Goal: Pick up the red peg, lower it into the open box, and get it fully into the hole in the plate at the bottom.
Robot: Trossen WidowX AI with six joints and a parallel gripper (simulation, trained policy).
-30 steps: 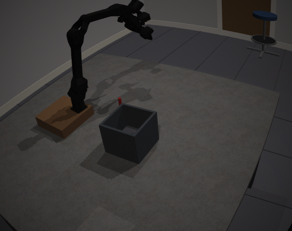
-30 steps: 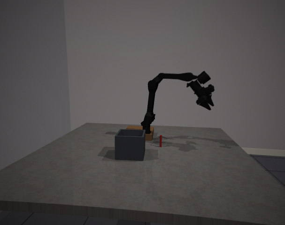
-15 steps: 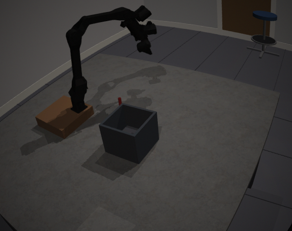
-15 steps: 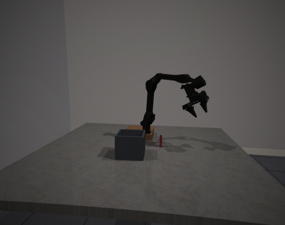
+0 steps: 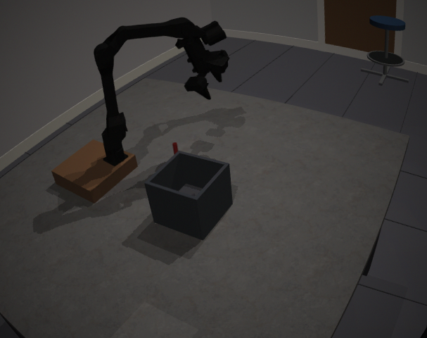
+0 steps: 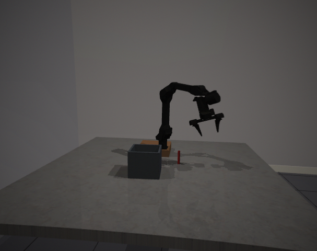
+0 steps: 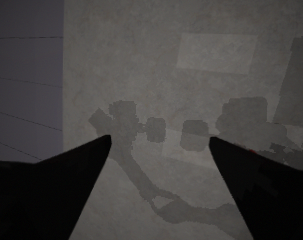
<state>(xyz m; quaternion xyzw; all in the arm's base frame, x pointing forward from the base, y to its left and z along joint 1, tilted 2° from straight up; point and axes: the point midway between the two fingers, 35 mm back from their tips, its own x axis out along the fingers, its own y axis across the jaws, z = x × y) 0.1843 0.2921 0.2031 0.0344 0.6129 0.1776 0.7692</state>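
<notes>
Top view, gripper: the black two-fingered gripper (image 5: 215, 89) (image 6: 209, 133) (image 7: 159, 140) hung high over the grey stone-like tabletop (image 5: 297, 218) (image 6: 153, 202) (image 7: 141, 60), fingers spread wide with nothing between them, presumably to leave room around a slim target.
Top view, peg: the slim red cylindrical peg (image 5: 175, 147) (image 6: 178, 157) (image 7: 253, 152) rose behind a corner of the open dark blue-grey square box (image 5: 175, 210) (image 6: 144, 165), its foot hidden.
Top view, box: its open top faced up, which suited a lowering from above; only here did the pale plate (image 5: 188, 189) at the bottom show, though its hole could not be made out surely.
Exterior view, peg: it stood upright on the tabletop, outside the box and apart from it, a pose that likely favoured a grip from above. This view showed its foot and the gap to the box, which the top view did not, but hid the box's inside.
Exterior view, gripper: the fingers pointed down on a slant, well above the peg and off to one side; the approach seemed unfinished.
Wrist view, peg: only red slivers showed by the right-hand finger in the picture, outside the finger gap, so the gripper probably needed to shift sideways before descending.
</notes>
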